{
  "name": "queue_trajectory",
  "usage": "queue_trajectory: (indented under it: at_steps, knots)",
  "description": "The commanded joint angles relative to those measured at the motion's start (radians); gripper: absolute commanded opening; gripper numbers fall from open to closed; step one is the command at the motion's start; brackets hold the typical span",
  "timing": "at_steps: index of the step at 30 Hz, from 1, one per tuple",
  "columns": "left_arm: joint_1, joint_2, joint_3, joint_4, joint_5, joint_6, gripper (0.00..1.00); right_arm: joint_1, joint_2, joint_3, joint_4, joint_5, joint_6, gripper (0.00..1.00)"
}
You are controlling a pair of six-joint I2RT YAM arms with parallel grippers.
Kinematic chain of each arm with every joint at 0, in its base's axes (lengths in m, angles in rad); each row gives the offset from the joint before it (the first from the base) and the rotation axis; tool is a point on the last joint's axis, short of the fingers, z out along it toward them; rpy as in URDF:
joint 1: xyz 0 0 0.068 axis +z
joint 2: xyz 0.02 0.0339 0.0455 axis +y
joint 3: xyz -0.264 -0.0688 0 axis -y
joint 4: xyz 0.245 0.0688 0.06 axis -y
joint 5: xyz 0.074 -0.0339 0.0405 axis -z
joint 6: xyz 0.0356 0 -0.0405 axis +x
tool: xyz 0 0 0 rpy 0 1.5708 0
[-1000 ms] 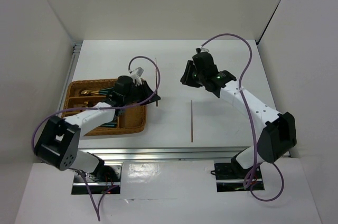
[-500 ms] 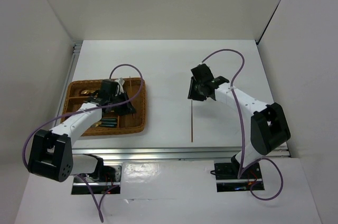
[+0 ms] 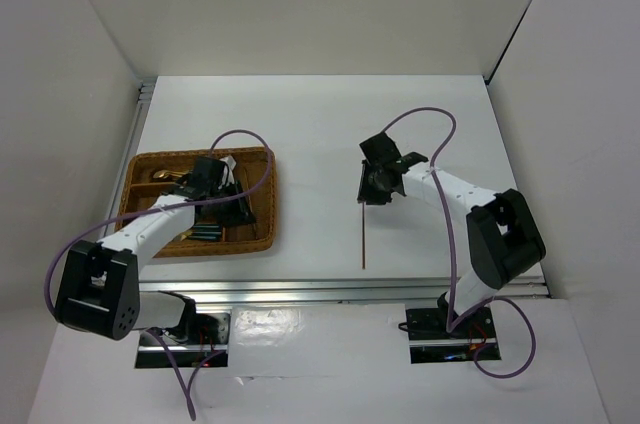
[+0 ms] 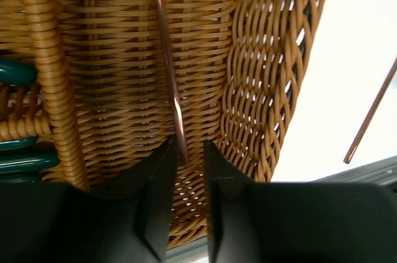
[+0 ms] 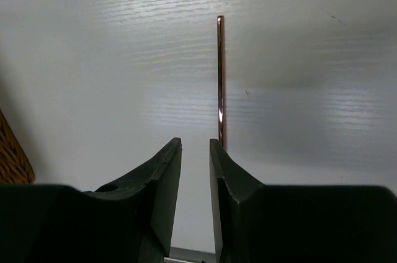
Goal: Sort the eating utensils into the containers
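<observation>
- While its two dark fingers stand narrowly apart, the left end effector [image 4: 185, 151] sits low over the right-hand compartment of the wicker tray [image 4: 260, 77], at the bottom centre of its wrist view.
- The near end of a reddish-brown chopstick [image 4: 167, 58] lies in the gap between those fingers. The gap is wider than the stick, so it is not pinched. The stick runs up the frame along the woven floor.
- To its left, a thick woven divider [image 4: 53, 89] closes the compartment, and dark teal handles [image 4: 13, 72] show beyond it at the left edge.
- The right end effector [image 5: 195, 145] is slightly parted too and holds nothing.
- A second chopstick [image 5: 219, 77] lies flat on the white bench [image 5: 93, 58], running straight up the frame. Its near end is hidden behind the finger on the right of the picture, outside the gap. Whether the two touch cannot be told.
- Seen from the top camera, the tray is at middle left and the second chopstick at lower centre, well apart.
</observation>
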Motion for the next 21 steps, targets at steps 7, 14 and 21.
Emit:
queue_trajectory:
  at_steps: [7, 14, 21]
  knots:
    - [-0.002, -0.008, 0.065, -0.068, -0.063, 0.023, 0.46, 0.017, 0.017, -0.059, -0.006, 0.026, 0.026, 0.40]
    - [-0.023, -0.055, 0.159, -0.079, -0.021, 0.042, 0.48, 0.017, 0.017, -0.080, -0.006, 0.026, 0.026, 0.42]
    - [-0.059, -0.055, 0.234, -0.079, 0.023, 0.051, 0.49, 0.017, 0.050, -0.107, 0.043, 0.017, 0.026, 0.41]
